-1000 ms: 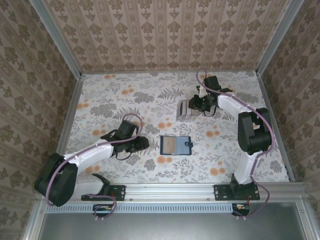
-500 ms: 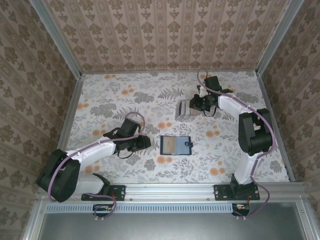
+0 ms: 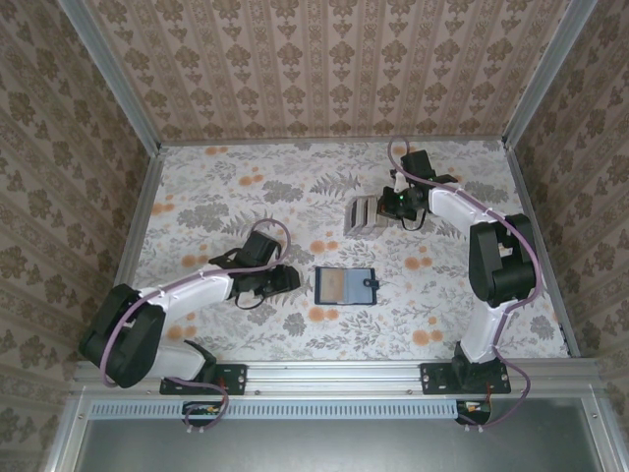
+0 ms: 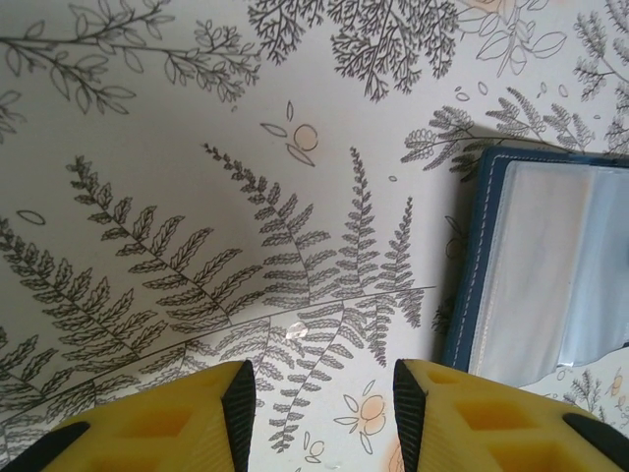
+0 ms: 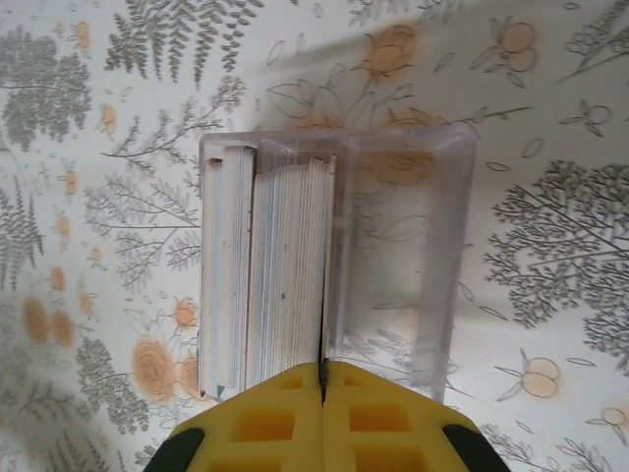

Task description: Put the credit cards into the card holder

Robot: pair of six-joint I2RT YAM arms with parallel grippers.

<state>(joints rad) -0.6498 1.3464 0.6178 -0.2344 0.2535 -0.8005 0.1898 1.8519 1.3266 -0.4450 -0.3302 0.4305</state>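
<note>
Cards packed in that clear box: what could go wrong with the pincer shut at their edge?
The right pincer is shut at the end of the cards, which stand tightly packed: neighbours might come along, or the grip might slip. The clear box looks light and could drag or tip. The holder lies unpinned, so it might slide later.

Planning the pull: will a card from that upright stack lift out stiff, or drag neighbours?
Probably stiff: the credit cards stand straight on edge. Packed tightly, so neighbours may drag. The clear tray looks light and might shift.
</note>
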